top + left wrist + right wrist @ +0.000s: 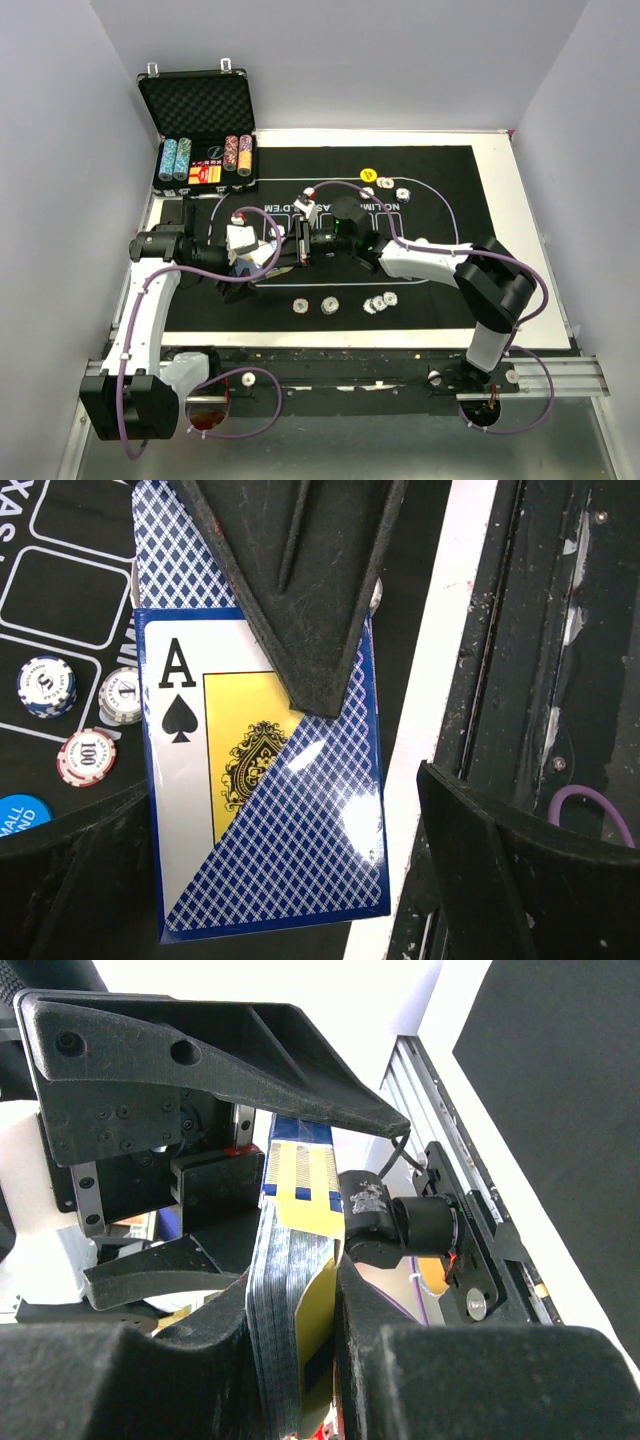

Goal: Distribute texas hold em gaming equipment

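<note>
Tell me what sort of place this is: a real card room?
Probably a robot test bench dressed up for poker: plain white walls enclose it, a black Texas Hold'em mat covers the table, and a foam-lined case stands open.

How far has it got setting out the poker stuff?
Partway. Several poker chips and a yellow button lie on the mat. The right gripper holds the deck of cards, with the left gripper open around it. No cards are laid out yet, and chip stacks sit in the case.
</note>
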{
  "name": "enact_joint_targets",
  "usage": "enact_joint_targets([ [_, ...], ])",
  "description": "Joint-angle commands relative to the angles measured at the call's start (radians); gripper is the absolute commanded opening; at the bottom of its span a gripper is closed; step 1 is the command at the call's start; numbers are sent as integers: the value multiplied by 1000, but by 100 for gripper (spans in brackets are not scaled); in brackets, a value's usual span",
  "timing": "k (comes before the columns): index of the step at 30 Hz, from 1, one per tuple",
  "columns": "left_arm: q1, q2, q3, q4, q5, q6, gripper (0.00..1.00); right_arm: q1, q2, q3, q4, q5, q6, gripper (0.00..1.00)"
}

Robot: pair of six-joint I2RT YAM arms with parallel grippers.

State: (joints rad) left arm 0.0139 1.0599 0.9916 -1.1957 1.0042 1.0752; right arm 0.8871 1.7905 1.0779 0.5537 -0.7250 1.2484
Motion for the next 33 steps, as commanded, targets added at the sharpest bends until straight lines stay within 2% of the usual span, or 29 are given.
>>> enact_joint_targets([
  [1, 6, -32, -28, 34, -15, -8, 99, -2, -6, 8, 9, 25, 3, 28],
  [7, 6, -24, -21, 62, -19, -43, 99, -2, -8, 8, -3, 33, 0, 28],
  [16, 6, -34, -30, 61, -27, -35, 86, -4, 9, 8, -11, 30, 11, 28],
  [20, 4, -44, -39, 68, -35, -31, 84, -2, 20, 16, -21, 30, 11, 28],
  [29, 6, -28, -33, 48, -33, -1, 65, -4, 20, 24, -26, 25, 5, 28],
  [33, 4, -18, -33, 25, -27, 26, 59, -2, 4, 14, -17, 24, -3, 39],
])
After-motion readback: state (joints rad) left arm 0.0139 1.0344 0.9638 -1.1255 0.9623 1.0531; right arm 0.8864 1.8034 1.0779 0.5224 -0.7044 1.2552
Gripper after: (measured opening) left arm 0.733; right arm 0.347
